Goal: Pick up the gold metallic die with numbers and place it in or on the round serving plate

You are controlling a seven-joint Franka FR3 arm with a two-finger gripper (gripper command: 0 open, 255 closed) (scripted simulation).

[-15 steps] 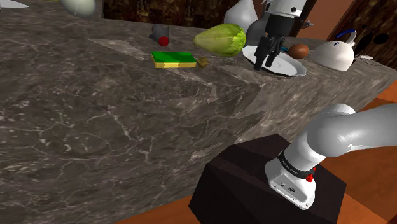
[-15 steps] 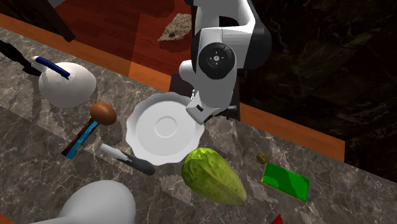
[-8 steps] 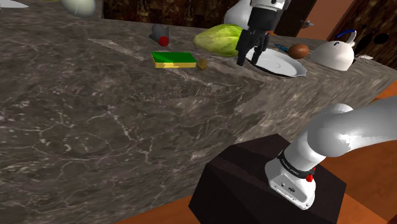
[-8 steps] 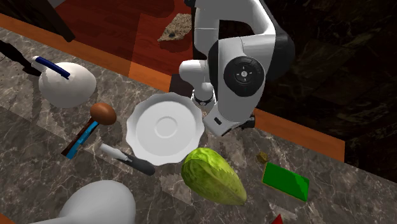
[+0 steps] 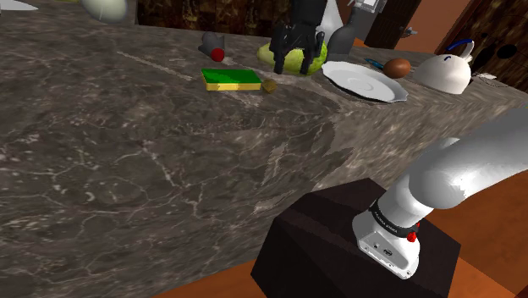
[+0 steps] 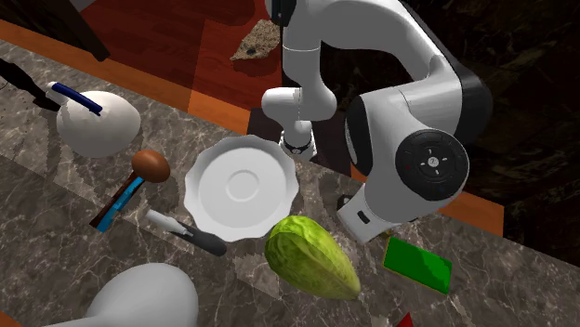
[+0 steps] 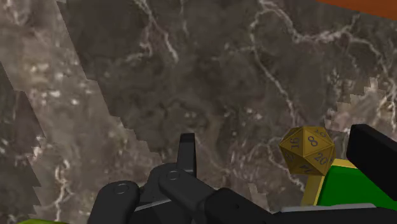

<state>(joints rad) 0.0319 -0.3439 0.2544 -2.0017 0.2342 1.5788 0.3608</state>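
My end effector (image 5: 293, 61) hangs above the dark marbled table (image 5: 127, 161), in front of the green lettuce (image 5: 315, 52) in the shoulder view. Its fingers (image 7: 186, 154) stand wide apart and hold nothing.

The gold die (image 5: 270, 85) lies on the table, in the shoulder view at about 7 o'clock from my end effector and a little below it. In the wrist view the die (image 7: 308, 149) shows numbered faces, an 8 and a 20 among them. It sits in the gap between my two fingers, much nearer one of them, and neither touches it.

The green sponge with a yellow underside (image 5: 231, 79) lies just beside the die, at its 9 o'clock in the shoulder view.

The round white plate (image 5: 365, 81) sits at the die's 3 o'clock, well apart from it. In the second exterior view the plate (image 6: 199, 199) has the lettuce (image 6: 311, 255) at its 5 o'clock. A brown egg-shaped thing (image 6: 150, 165) is at its 9 o'clock and a white teapot (image 6: 97, 124) at its 10 o'clock.
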